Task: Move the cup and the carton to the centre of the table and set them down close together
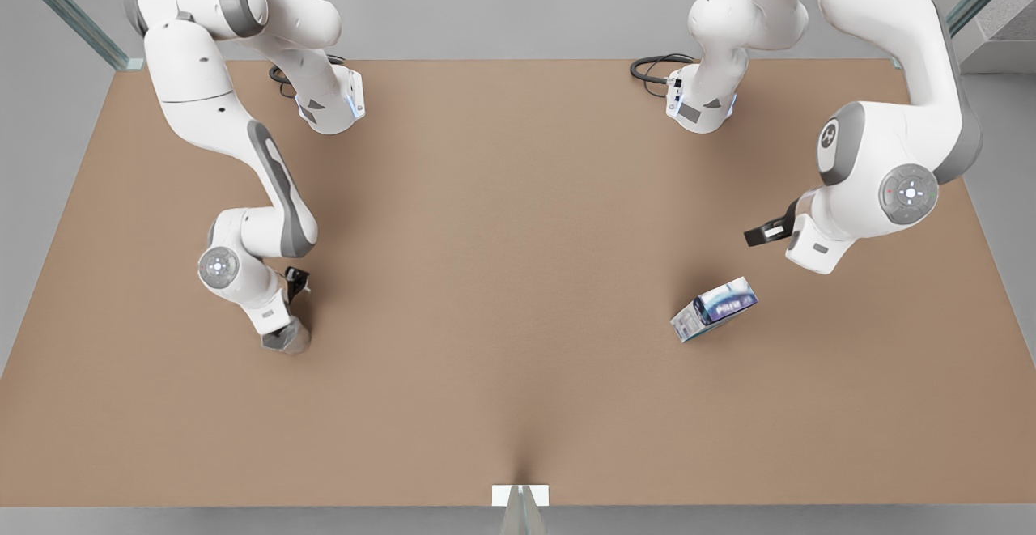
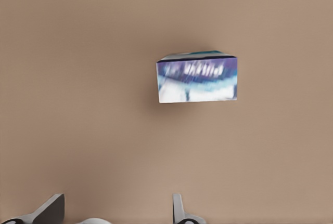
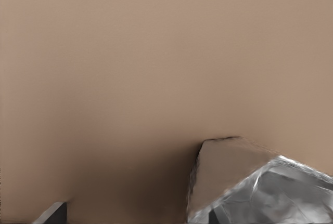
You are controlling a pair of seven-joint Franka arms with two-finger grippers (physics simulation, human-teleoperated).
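The silvery faceted cup (image 1: pixel 293 341) stands on the tan table (image 1: pixel 502 292) at the front view's left. My right gripper (image 1: pixel 279 331) is low right at it. In the right wrist view the cup (image 3: pixel 270 193) sits by one side of the gripper; the other fingertip (image 3: pixel 53 213) stands well apart from it, so the gripper is open. The blue and white carton (image 1: pixel 715 307) lies on the table at the front view's right. My left gripper (image 2: pixel 114 208) hovers open above and short of the carton (image 2: pixel 197 77), with nothing between its fingers.
The two arm bases (image 1: pixel 332 102) (image 1: pixel 700 102) with black cables stand at the table's far edge. A small white mount (image 1: pixel 520 494) sits at the middle of the near edge. Bare tabletop lies between the cup and the carton.
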